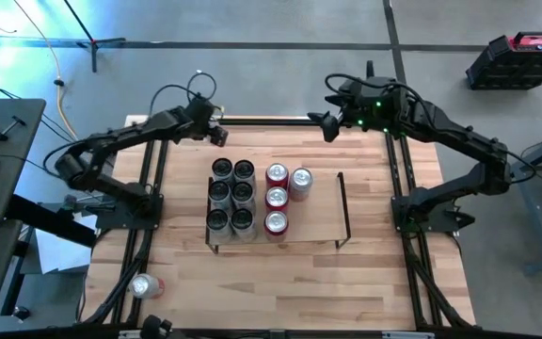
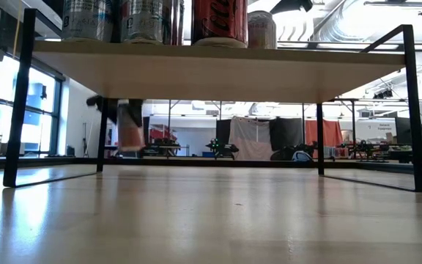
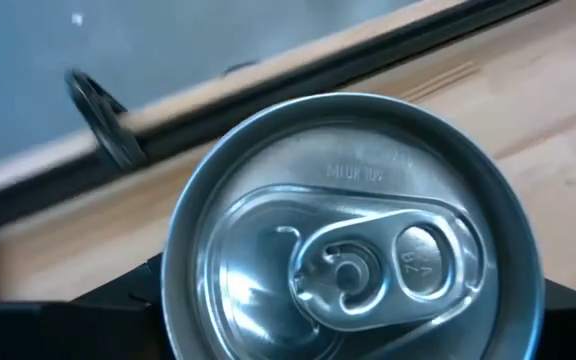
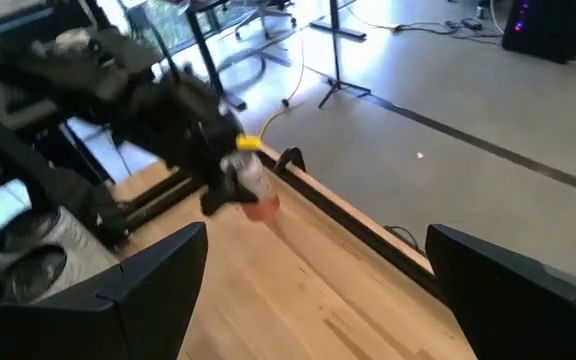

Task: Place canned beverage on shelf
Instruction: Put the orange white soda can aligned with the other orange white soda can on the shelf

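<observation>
Grey workshop floor, cabled and cluttered, surrounds a pale planked wooden table with black rails [image 1: 384, 282]. From above we log a low light-wood shelf with thin black wire end frames [image 1: 313, 221] at mid-table. It holds six dark silver-topped cans [image 1: 231, 194] in two files, with three red cans [image 1: 277, 198] and one silver can beside them, and its right part is bare. One stray silver-and-red can [image 1: 144, 285] lies near the table's front left corner. The left gripper [image 1: 213, 132] hangs by the far rail, behind the shelf's left end, with the red, silver-topped beverage can [image 1: 220, 138] held in its jaws. The right gripper [image 1: 327, 125] waits at the far rail, well apart. At table height we record the shelf's underside, the bases of the cans standing on it, and the left gripper's can held in the air beyond the shelf. The left wrist camera shows the can's lid and pull tab filling the frame, and the can sits squarely within the gripper. It is clamped. From the right wrist we note the right arm's own jaws spread wide and holding nothing, and farther off the can in the left gripper by the rail. We judge the step to be lifting the gripped can. The grip should stay even on the can's sides through the lift, and the can should stay upright. The carry should aim for the bare right part of the board, clear of the standing cans.
</observation>
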